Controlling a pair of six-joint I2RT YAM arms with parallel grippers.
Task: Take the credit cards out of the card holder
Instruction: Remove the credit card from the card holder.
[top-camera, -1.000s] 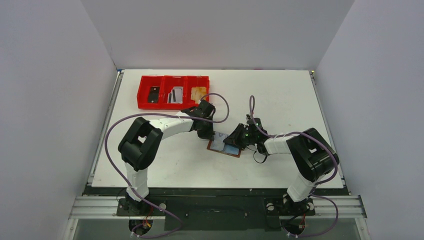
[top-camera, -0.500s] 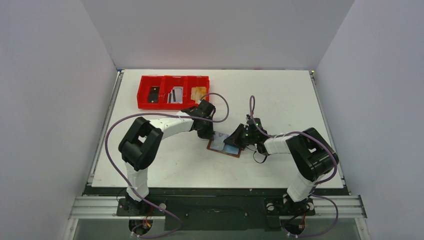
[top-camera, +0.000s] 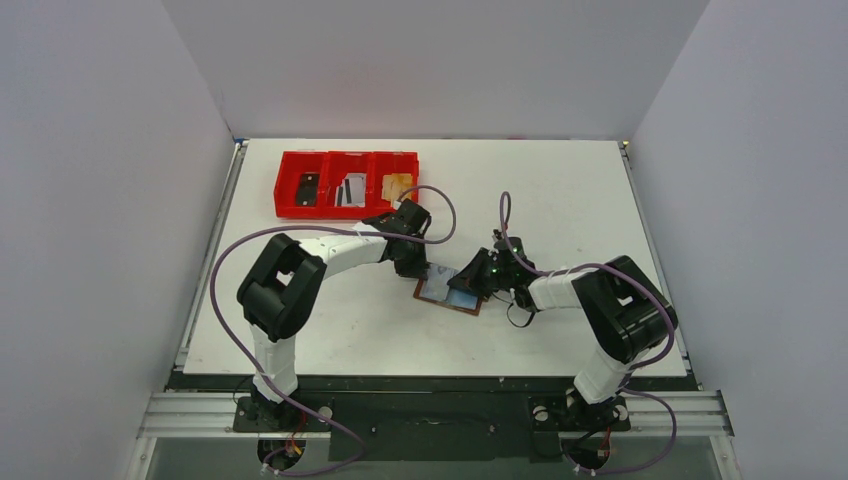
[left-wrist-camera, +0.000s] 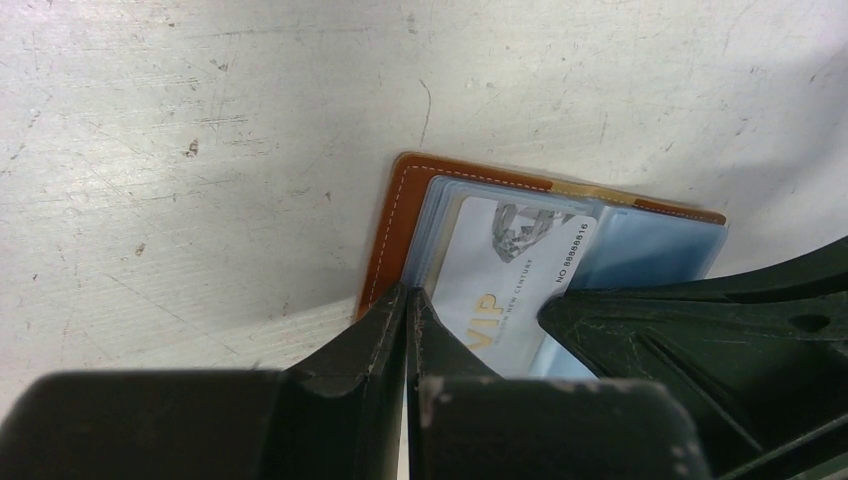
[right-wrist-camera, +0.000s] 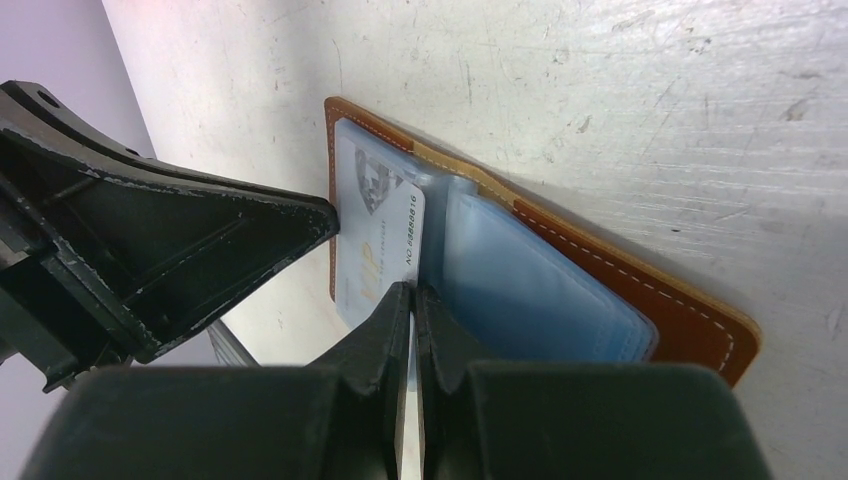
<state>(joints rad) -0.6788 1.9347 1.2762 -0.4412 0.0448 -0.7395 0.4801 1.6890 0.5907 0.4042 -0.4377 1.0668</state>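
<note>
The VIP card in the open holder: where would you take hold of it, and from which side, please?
Pinch its long edge nearest the right hand, coming in low along the table from that side. The card lies flat in the holder, so only a thin edge can be gripped, I think.

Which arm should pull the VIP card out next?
Right, probably. The right gripper, shut, is at the VIP card near the fold; the left gripper, also shut, sits at the outer edge of the card holder, better for pinning it.
</note>
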